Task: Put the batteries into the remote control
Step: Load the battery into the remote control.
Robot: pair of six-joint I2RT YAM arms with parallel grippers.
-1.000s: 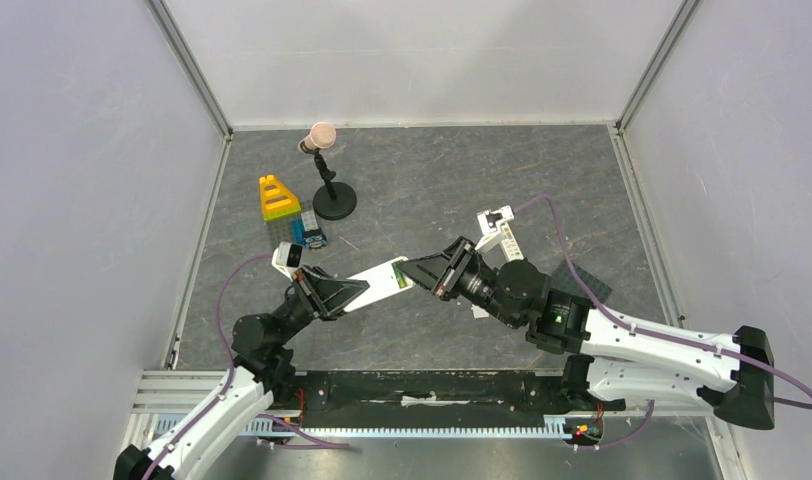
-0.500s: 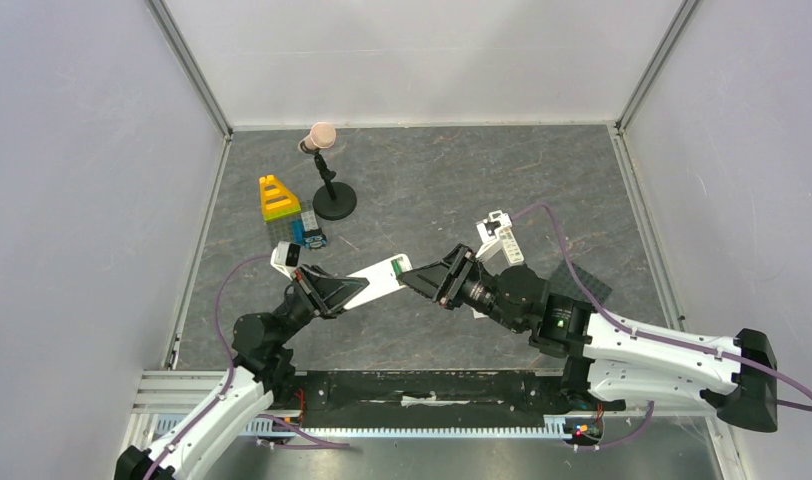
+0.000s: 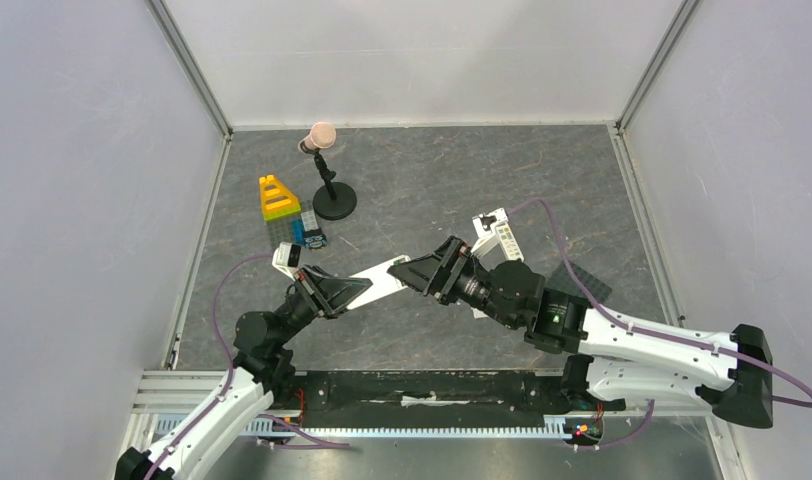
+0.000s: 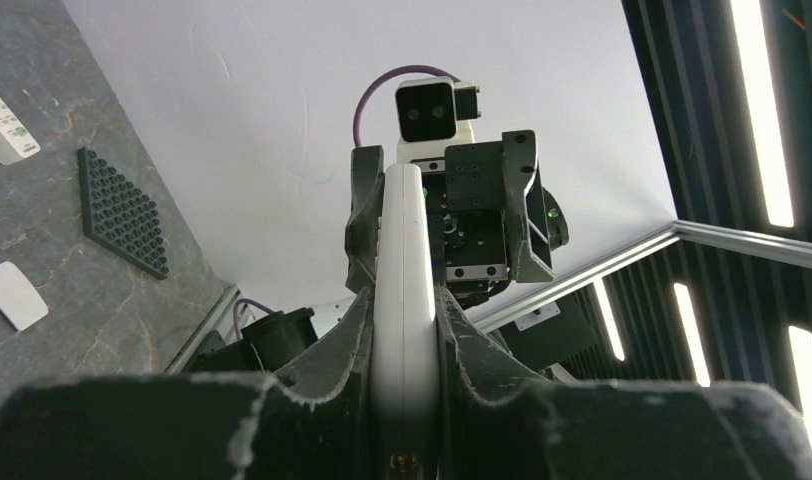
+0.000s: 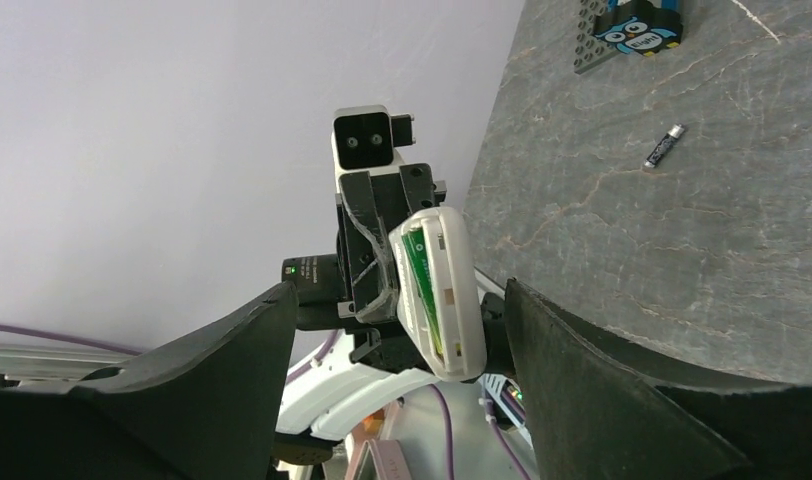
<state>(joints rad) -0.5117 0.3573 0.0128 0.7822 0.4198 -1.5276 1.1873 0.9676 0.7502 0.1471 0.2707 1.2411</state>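
Observation:
My left gripper (image 3: 365, 289) is shut on the remote control (image 3: 380, 280), a white body held off the table and pointing at the right arm. In the left wrist view its thin edge (image 4: 404, 270) stands clamped between both fingers. My right gripper (image 3: 410, 270) is open at the remote's far end, with its fingers on either side and not touching. In the right wrist view the remote's (image 5: 440, 292) open compartment shows a green circuit board inside. One dark battery (image 5: 665, 146) lies loose on the table.
A longer white remote (image 3: 498, 236), a black studded plate (image 3: 586, 285) and a small white cover (image 4: 13, 296) lie on the right half. At the back left stand a black stand with a pink ball (image 3: 328, 178), yellow-green bricks (image 3: 275, 198) and an owl block (image 3: 313, 237).
The right gripper's jaws have spread from nearly shut to wide open, and the right arm has edged left toward the remote. The left arm has held the remote still.

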